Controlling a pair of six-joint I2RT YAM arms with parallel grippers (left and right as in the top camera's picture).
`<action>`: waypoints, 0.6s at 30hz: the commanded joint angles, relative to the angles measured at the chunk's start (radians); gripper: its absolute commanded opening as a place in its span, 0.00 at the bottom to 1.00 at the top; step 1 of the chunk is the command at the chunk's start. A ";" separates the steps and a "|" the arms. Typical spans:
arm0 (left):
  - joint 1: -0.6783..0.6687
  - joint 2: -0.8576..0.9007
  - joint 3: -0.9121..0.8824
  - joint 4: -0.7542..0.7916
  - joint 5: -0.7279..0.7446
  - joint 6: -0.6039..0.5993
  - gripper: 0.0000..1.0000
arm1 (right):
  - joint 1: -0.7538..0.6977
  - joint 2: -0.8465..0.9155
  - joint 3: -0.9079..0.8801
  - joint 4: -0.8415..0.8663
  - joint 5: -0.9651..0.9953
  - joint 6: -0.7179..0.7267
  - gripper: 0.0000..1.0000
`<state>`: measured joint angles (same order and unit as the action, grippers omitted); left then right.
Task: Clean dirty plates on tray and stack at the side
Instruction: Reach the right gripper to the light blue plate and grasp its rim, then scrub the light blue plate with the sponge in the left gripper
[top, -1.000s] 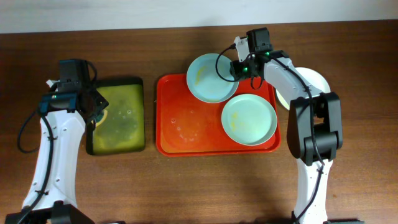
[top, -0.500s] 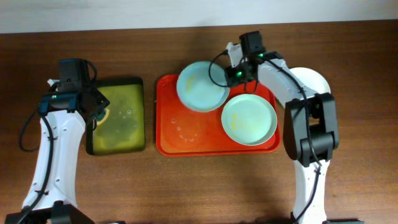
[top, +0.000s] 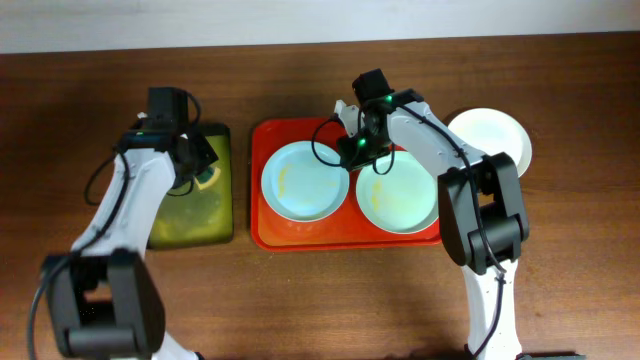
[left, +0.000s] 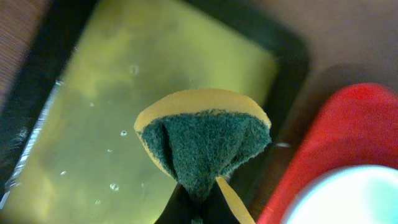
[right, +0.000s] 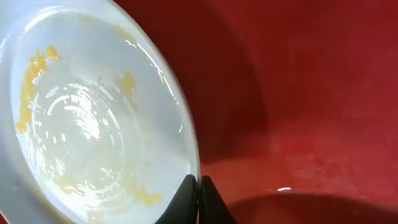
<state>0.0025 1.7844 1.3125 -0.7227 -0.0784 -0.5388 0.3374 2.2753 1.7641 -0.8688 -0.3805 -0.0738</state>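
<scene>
The red tray (top: 270, 225) lies at the table's centre. My right gripper (top: 352, 150) is shut on the rim of a mint-green plate (top: 304, 180) with yellow smears, held over the tray's left half; the plate also shows in the right wrist view (right: 93, 118). A second mint plate (top: 398, 198) lies on the tray's right half. The cream-white plate (top: 490, 138) sits on the table to the right of the tray. My left gripper (top: 195, 165) is shut on a yellow and green sponge (left: 205, 140), held over the black tray's right edge.
The smaller black tray (top: 190, 205) with a wet yellow-green inside lies left of the red tray; it also shows in the left wrist view (left: 112, 112). Bare brown table surrounds both trays.
My right gripper has carried the smeared mint plate leftward and toward me over the tray's left half. My left arm has swung right, bringing the sponge nearer the red tray.
</scene>
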 joint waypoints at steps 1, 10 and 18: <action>0.045 0.106 -0.003 0.016 -0.016 0.013 0.00 | 0.029 0.009 -0.006 -0.010 -0.005 0.005 0.04; 0.053 0.094 0.096 -0.103 0.013 0.098 0.00 | 0.016 0.009 0.004 0.001 0.127 0.113 0.04; -0.037 -0.097 0.105 -0.108 0.225 0.151 0.00 | 0.042 0.009 0.005 0.047 0.007 0.113 0.04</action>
<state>0.0135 1.7008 1.4101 -0.8268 0.0410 -0.4168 0.3618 2.2753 1.7653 -0.8326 -0.3603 0.0273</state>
